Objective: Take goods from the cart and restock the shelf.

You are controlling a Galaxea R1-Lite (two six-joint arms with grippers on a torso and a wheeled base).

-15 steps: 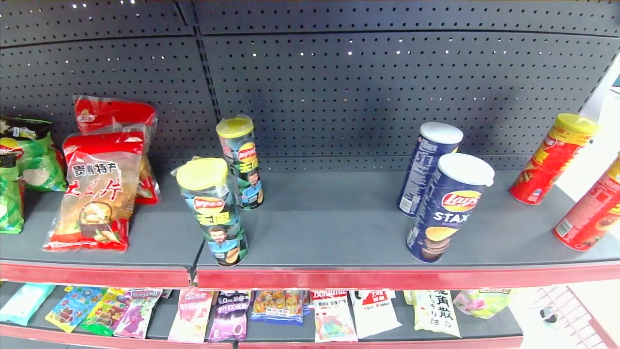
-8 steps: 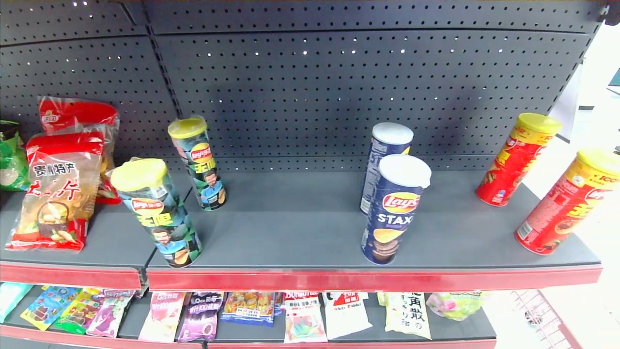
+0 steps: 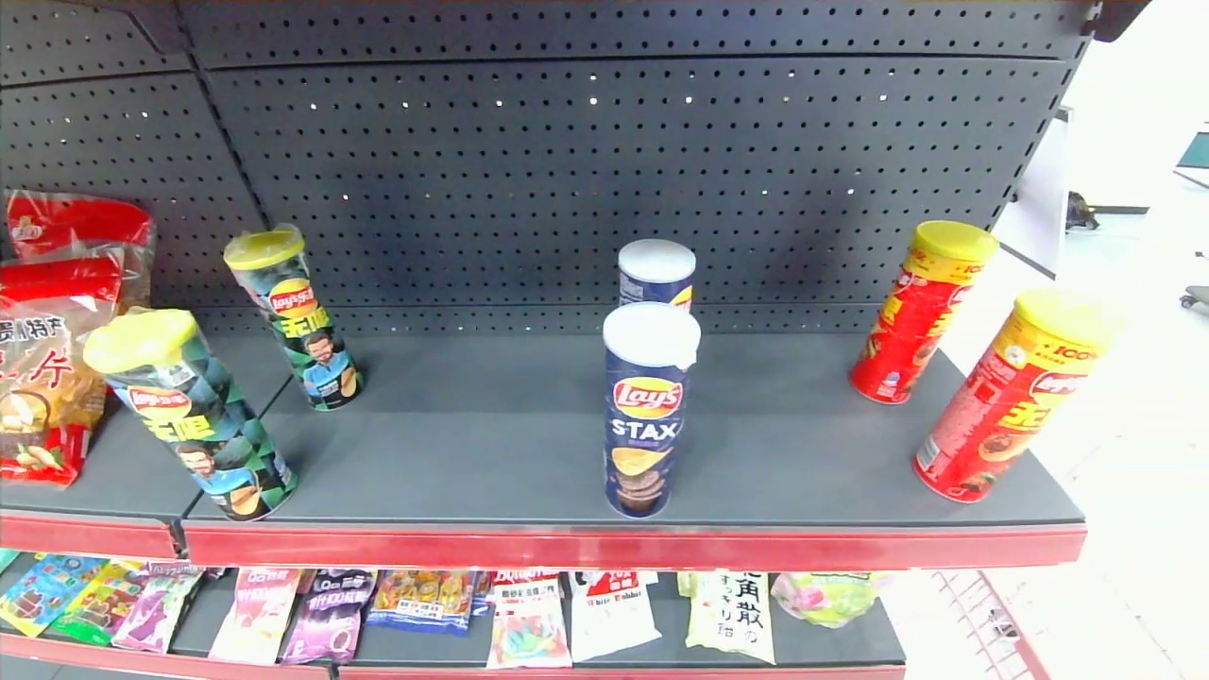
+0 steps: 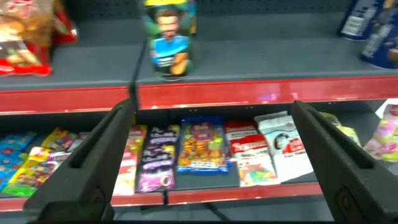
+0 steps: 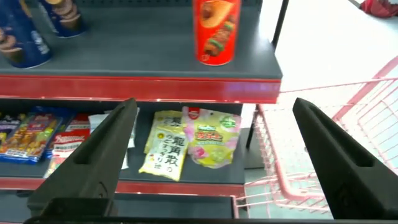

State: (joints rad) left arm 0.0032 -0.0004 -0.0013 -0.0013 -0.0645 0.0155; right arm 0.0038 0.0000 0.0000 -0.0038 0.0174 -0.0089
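Observation:
The grey shelf (image 3: 510, 453) with a red front edge carries upright chip cans: two teal ones with yellow lids (image 3: 194, 416) (image 3: 293, 316), two dark blue ones (image 3: 647, 406) (image 3: 656, 269) and two red ones (image 3: 916, 312) (image 3: 1015, 392). My left gripper (image 4: 211, 106) is open and holds nothing; it sits in front of the red shelf edge, below a teal can (image 4: 168, 37). My right gripper (image 5: 214, 102) is also open with nothing in it, facing the shelf's right end under a red can (image 5: 216, 31). The pink wire cart (image 5: 348, 137) stands beside that end.
Red snack bags (image 3: 47, 349) stand at the shelf's far left. The lower shelf (image 3: 425, 652) holds a row of several flat snack packets (image 4: 199, 146). A wide bare stretch lies between the blue and red cans. The shelf ends at the right, with bright floor beyond.
Everything in the head view has shifted to the left, so the camera moved; the cans and bags on the shelf keep their places.

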